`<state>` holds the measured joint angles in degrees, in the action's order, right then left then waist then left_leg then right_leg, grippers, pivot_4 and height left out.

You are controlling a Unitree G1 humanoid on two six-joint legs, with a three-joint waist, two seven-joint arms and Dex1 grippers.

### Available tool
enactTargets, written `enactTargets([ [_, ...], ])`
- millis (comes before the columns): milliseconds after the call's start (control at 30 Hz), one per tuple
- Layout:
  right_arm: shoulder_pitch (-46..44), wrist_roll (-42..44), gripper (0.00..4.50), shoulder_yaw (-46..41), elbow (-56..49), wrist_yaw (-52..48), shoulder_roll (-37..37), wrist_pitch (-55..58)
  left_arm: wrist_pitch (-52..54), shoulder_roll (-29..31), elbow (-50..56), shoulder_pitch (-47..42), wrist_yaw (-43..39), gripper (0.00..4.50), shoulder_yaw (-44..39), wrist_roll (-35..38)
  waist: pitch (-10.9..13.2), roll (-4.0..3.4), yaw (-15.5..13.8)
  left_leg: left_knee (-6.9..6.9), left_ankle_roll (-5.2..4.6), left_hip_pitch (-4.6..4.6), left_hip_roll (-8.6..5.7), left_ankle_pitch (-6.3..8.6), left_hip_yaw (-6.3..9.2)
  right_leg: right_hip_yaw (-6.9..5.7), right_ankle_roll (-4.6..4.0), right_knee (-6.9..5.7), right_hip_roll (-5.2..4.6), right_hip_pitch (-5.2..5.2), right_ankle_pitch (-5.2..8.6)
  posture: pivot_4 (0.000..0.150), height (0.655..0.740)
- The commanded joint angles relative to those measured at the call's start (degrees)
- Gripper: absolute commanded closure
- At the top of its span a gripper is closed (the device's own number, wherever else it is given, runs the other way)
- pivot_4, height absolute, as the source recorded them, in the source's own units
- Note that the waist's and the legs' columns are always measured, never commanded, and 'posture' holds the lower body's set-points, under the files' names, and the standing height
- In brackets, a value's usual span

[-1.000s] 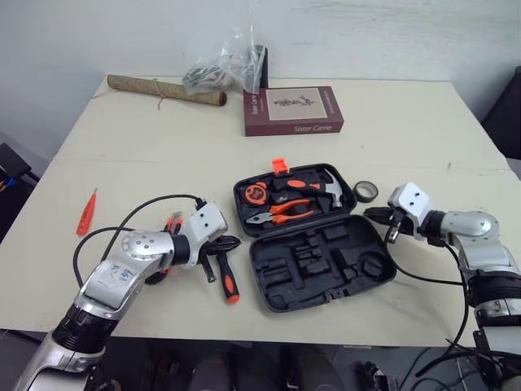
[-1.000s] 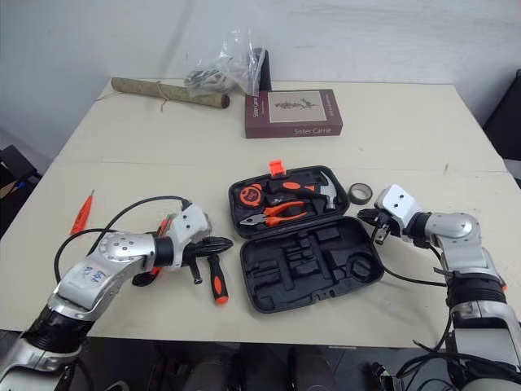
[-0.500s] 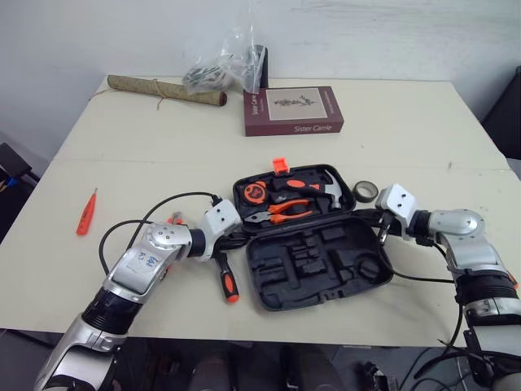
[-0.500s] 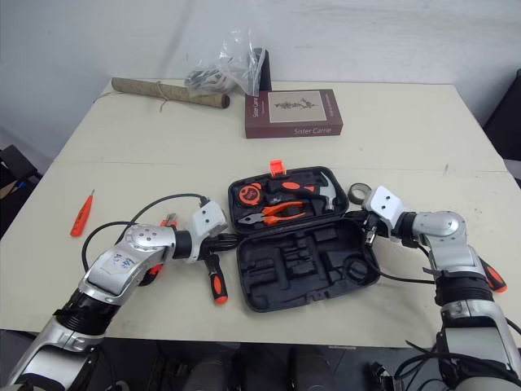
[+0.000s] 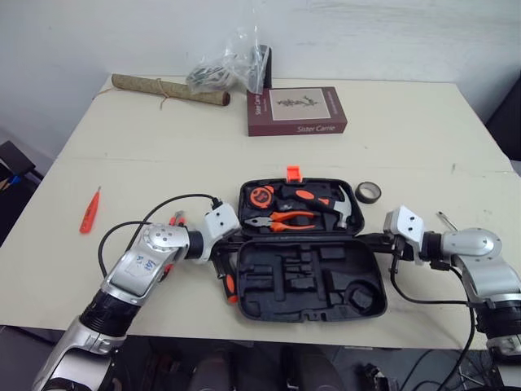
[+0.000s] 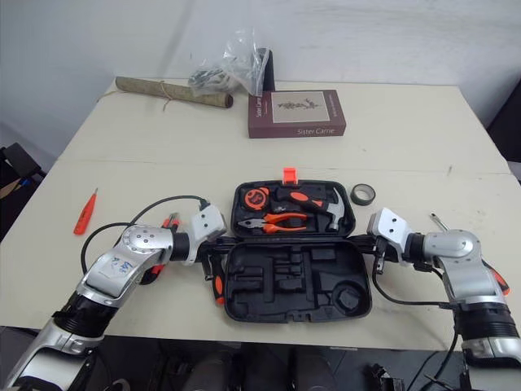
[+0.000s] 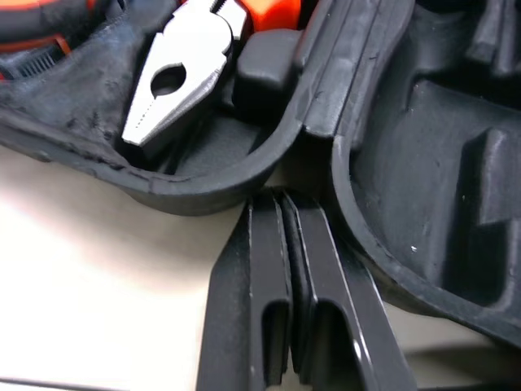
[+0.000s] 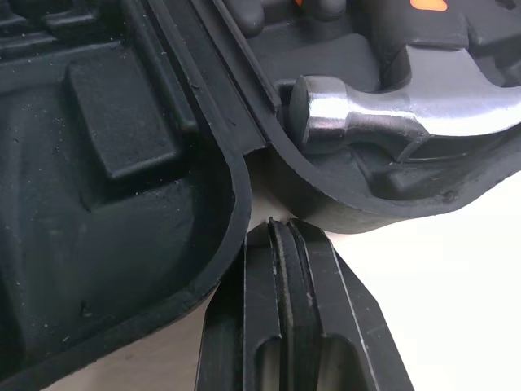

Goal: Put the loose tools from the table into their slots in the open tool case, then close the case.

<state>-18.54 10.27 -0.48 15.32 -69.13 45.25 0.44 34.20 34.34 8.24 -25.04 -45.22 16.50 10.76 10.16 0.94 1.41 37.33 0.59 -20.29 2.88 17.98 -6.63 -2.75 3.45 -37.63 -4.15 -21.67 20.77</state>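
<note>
Since the earlier frame the tool case (image 5: 303, 281) has swung square to the worktop (image 5: 163, 155) edge, and both arms have closed in on its hinge ends.

Eye view: tool case lies between left jaws and right jaws. Red screwdriver (image 5: 88, 210) sits well outside the left jaws, black-handled screwdriver (image 5: 230, 289) just beside them.

Left wrist view: left jaws together, tips at the hinge seam, pliers (image 7: 175, 77) just ahead.

Right wrist view: right jaws together at the same seam, hammer (image 8: 383, 118) just ahead.

Judgement: stiff, light shell that slides readily; lift the empty half by its front rim. Wrist views settle jaw closure; eye view gives the loose tools.
</note>
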Motion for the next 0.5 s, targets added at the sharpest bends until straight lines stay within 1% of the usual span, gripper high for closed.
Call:
enactTargets([
  [33, 1.24, 0.96, 4.46, -1.49, -3.46, 0.8, 0.97, -0.01, -2.06, -0.48, 1.72, 0.65, -1.21, 4.46, 1.01, -0.88, 0.0, 0.0, -0.01, 0.0, 0.0, 0.0, 0.0, 0.0, 0.0, 0.0, 0.0, 0.0, 0.0, 0.0, 0.0, 0.15, 0.74],
  [133, 2.0, 0.56, 4.46, -1.74, -3.26, 1.78, 1.26, -0.78, -3.98, -0.25, 1.17, 1.04, -0.96, 4.46, 0.79, -2.23, 0.0, 0.0, 0.0, 0.0, 0.0, 0.0, 0.0, 0.0, 0.01, 0.0, 0.0, 0.0, 0.0, 0.0, 0.0, 0.15, 0.74],
  [233, 3.08, 1.22, 4.46, -3.21, -2.77, 1.66, 2.56, -1.93, -8.12, 0.86, 1.36, 1.87, -0.77, 4.46, -1.47, -3.22, 0.0, 0.01, -0.04, 0.0, 0.0, 0.0, 0.0, 0.0, 0.01, -0.01, 0.0, 0.01, 0.0, 0.01, 0.0, 0.15, 0.74],
  [333, 5.93, 4.31, 4.46, -8.88, -2.79, 1.25, 5.6, -2.04, -11.46, 2.87, 4.52, 4.31, -2.69, 4.46, -8.32, 0.84, 0.02, 0.01, -0.07, -0.01, -0.02, -0.01, 0.0, 0.01, 0.01, -0.02, 0.0, 0.02, -0.02, 0.01, 0.0, 0.15, 0.74],
  [433, 9.51, 5.72, 4.46, -13.08, -2.52, 0.36, 8.28, -3.88, -11.8, 5.16, 6.97, 7.17, -4.41, 4.46, -13.59, 4.05, 0.04, 0.01, -0.02, -0.04, -0.02, -0.02, 0.0, 0.01, 0.02, -0.03, 0.0, 0.06, -0.03, 0.01, 0.0, 0.15, 0.74],
  [500, 14.45, 8.61, 4.46, -20.04, -2.51, 0.06, 9.56, -4.05, -13.05, 8.6, 6.84, 11.43, -6.93, 4.46, -20.46, 6.76, 0.03, 0.02, 0.03, -0.04, -0.03, 0.02, 0.01, 0.01, 0.03, -0.04, 0.0, 0.08, -0.03, 0.07, 0.0, 0.15, 0.74],
])
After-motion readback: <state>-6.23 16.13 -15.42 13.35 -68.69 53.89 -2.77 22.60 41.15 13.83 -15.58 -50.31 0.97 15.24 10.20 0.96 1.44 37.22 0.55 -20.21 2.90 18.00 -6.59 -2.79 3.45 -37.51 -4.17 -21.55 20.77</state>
